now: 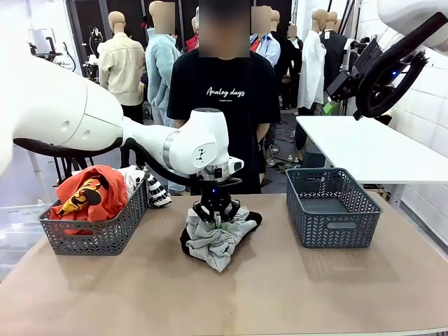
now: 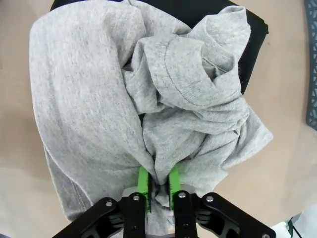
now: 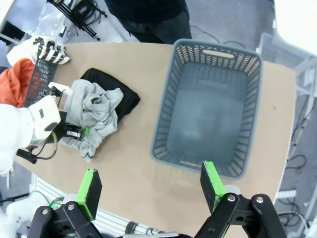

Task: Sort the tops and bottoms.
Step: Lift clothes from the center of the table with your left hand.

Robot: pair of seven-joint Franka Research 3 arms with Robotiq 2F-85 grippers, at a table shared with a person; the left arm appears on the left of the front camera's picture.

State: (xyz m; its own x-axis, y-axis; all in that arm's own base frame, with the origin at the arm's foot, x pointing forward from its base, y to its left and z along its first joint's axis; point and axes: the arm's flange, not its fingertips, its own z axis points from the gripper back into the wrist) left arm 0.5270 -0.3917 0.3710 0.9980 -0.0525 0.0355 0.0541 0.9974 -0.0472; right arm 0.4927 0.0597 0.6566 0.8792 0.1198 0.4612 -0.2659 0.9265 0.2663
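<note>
Tan table, left grey basket, right grey basket, black garment between

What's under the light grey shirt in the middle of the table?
A plain black garment shows past the edges of the grey shirt. The shirt covers its middle, so its full shape cannot be told.

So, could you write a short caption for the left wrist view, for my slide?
Left hand pinching a fold of the light grey shirt, which lies on a black garment.
</note>
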